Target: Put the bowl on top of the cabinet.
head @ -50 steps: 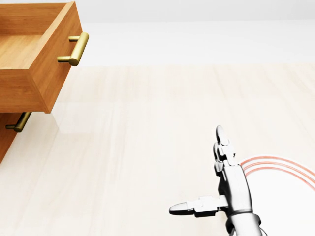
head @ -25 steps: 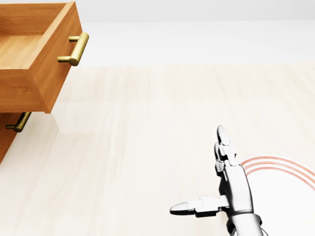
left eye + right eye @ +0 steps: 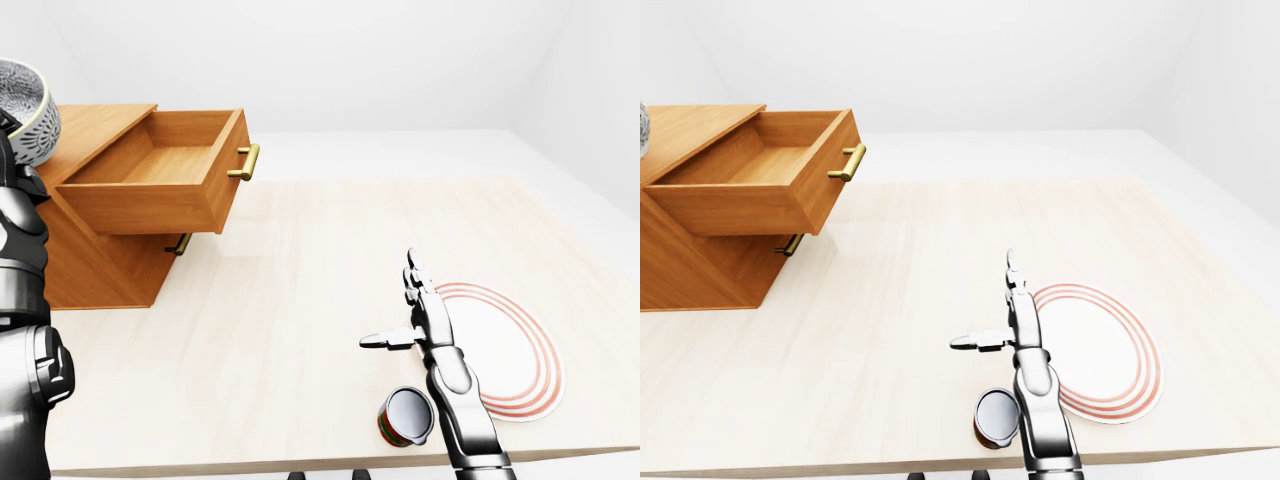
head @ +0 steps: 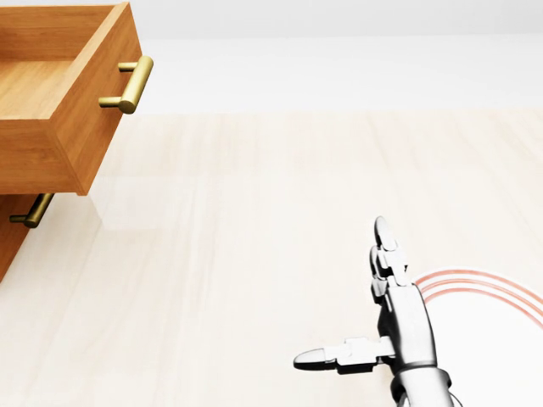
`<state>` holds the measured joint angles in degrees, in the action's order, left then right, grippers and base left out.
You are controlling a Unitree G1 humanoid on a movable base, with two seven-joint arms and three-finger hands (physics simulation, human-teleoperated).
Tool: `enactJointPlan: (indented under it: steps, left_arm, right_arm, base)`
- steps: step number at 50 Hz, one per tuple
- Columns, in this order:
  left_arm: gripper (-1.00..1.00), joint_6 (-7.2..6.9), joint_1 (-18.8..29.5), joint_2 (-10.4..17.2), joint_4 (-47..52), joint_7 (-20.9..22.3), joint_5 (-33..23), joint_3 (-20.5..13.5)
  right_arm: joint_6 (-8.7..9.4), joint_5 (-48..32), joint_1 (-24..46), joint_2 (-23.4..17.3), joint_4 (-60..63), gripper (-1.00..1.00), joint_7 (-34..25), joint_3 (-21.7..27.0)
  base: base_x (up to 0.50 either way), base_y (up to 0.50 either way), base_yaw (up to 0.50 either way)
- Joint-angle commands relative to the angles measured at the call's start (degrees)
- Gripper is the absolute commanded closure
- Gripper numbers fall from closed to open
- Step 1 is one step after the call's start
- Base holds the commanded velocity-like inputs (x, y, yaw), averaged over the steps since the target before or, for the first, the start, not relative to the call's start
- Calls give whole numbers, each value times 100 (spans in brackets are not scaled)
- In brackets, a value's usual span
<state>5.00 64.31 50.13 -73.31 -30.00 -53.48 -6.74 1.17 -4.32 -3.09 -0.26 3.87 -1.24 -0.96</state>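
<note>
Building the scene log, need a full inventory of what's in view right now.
bowl: 1, white and grey patterned, left edge of left-eye view, raised beside the cabinet top
cabinet: 1, brown wood, left side of table
top drawer: 1, wood, brass handle, pulled open, nothing visible inside
lower drawer handle: 1, brass, under the open drawer
plate: 1, white with red rings, right side of table
can: 1, red and green, lying near bottom edge
table: 1, pale wood
left arm: dark, hand hidden
right hand: silver, fingers spread, empty
</note>
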Motion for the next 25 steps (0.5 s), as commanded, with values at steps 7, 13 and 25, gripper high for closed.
enactJointPlan:
  steps: [7,13,25]
  left_arm:
    - [98,0,-214,-178,-52,0,-204,30]
    - [98,0,-216,-167,-49,0,-78,-34]
    - [-100,0,-232,-165,-57,0,-68,-7]
  right_arm:
    - [9,0,-3,1,8,-100,10,12]
    - [-15,14,13,-8,-43,-100,8,34]
    - [18,7,1,-4,5,-100,16,28]
  base:
    - [0,0,0]
    - [0,0,0]
    - [0,0,0]
